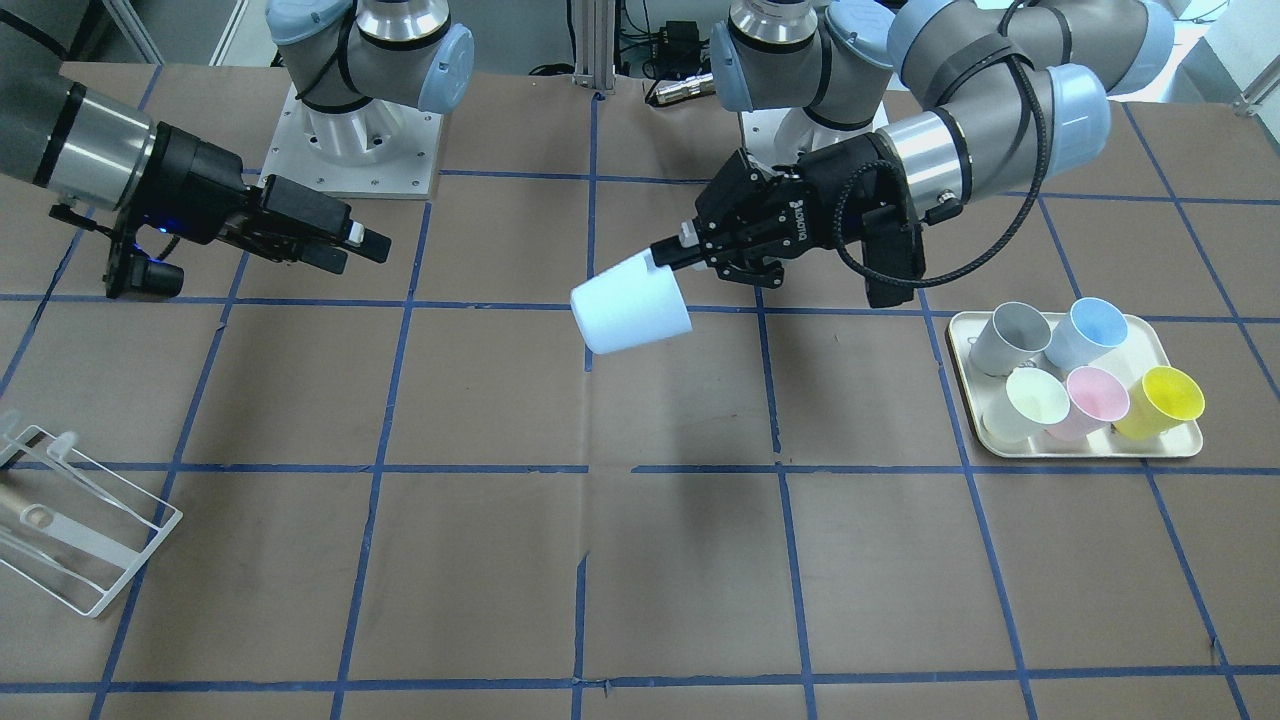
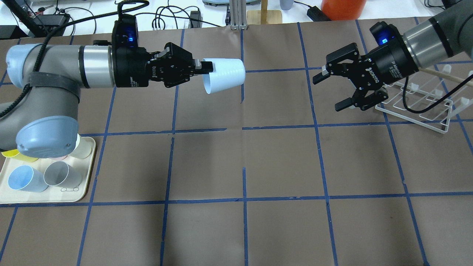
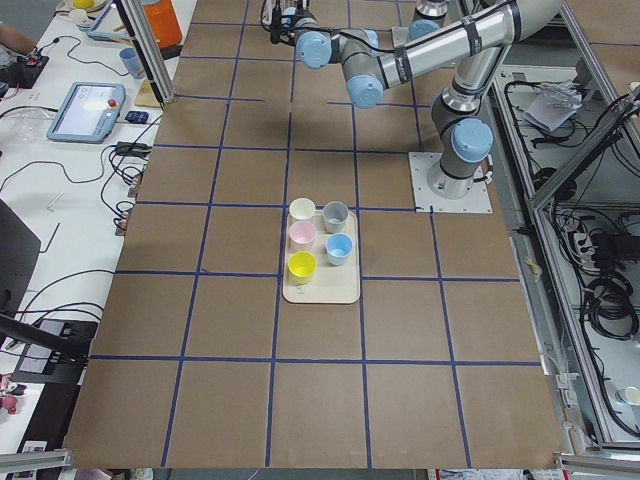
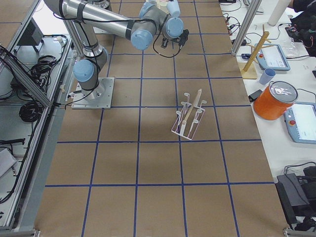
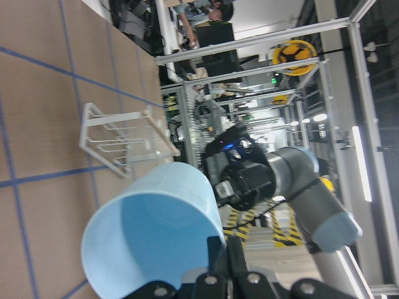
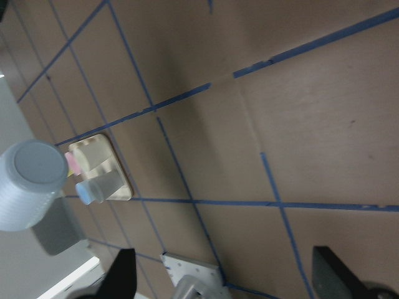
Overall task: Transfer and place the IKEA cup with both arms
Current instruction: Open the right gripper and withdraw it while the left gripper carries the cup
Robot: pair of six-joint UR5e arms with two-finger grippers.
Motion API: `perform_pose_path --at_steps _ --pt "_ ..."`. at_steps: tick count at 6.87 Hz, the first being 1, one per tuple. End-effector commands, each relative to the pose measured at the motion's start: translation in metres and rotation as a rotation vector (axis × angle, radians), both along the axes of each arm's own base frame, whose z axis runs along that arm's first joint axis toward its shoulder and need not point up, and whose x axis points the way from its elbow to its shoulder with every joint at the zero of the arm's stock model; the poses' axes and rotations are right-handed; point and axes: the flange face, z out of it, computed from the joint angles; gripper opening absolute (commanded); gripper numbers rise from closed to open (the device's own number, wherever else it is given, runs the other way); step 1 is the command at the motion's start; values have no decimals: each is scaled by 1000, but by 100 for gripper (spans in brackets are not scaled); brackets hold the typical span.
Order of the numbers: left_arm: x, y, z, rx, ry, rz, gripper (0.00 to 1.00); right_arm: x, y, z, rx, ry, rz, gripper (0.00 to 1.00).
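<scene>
My left gripper [image 2: 207,68] is shut on the rim of the IKEA cup [image 2: 224,75], a pale light-blue tumbler. It holds the cup on its side in the air over the table's middle, base pointing at my right gripper [image 2: 328,90]. In the front view the cup [image 1: 630,306] hangs from the left gripper [image 1: 668,256]. My right gripper [image 1: 362,246] is open and empty, a good gap away from the cup. The left wrist view shows the cup's [image 5: 149,230] open mouth. The right wrist view shows its base [image 6: 32,184] at the left edge.
A cream tray [image 1: 1075,447] on my left side holds grey [image 1: 1010,335], blue [image 1: 1090,330], cream [image 1: 1030,400], pink [image 1: 1095,398] and yellow [image 1: 1165,400] cups. It also shows in the overhead view [image 2: 85,184]. A white wire rack [image 2: 417,107] stands to the right of my right gripper.
</scene>
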Motion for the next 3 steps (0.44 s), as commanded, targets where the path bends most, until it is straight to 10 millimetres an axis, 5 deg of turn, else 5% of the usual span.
perform_pose_path --at_steps 1,2,3 --pt "75 -25 37 -31 -480 164 0 -20 3 45 26 326 -1 100" --pt "94 -33 49 -41 -659 153 0 -11 0 52 42 395 -9 100" --pt "126 -28 34 -18 -847 92 0 8 2 54 40 533 -1 100"
